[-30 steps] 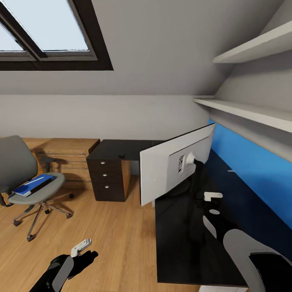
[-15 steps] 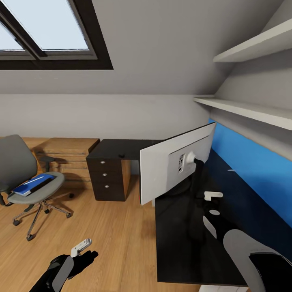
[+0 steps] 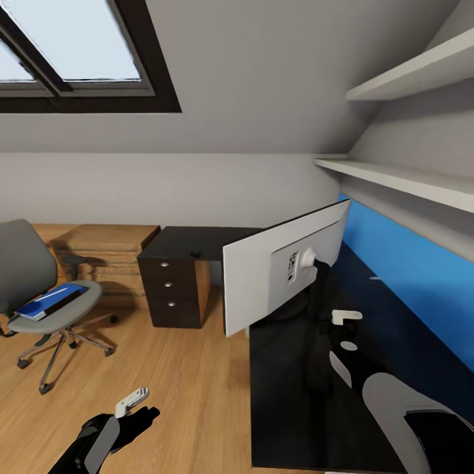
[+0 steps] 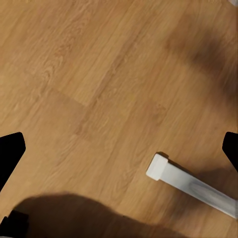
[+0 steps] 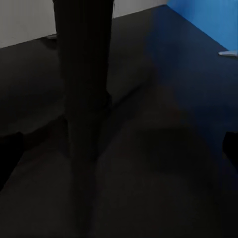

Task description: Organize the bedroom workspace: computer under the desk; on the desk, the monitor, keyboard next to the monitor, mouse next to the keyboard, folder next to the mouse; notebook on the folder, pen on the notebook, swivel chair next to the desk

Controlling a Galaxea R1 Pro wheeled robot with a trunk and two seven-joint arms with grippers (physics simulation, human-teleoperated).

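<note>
The monitor (image 3: 263, 283) stands on the glossy black desk (image 3: 296, 401) with its pale back toward me; its dark stand (image 5: 82, 99) rises close in front of my right gripper (image 5: 119, 148). That gripper (image 3: 345, 317) hovers open over the desktop behind the stand. A slim white pen (image 3: 375, 278) (image 5: 228, 53) lies by the blue wall panel. The grey swivel chair (image 3: 26, 276) stands apart at the left, with the blue folder (image 3: 49, 299) on its seat. My left gripper (image 3: 135, 398) (image 4: 119, 148) hangs open and empty over the wood floor.
Black drawers (image 3: 172, 289) carry the desk's far wing, where a small dark object (image 3: 195, 253) lies. Low oak shelving (image 3: 105, 253) lines the back wall. White shelves (image 3: 395, 178) hang above the blue panel (image 3: 408, 270). A white bar (image 4: 191, 186) lies on the floor.
The whole picture has shifted slightly left, so the camera has moved a little. Both arms keep their places in the picture, and nothing was grasped or released.
</note>
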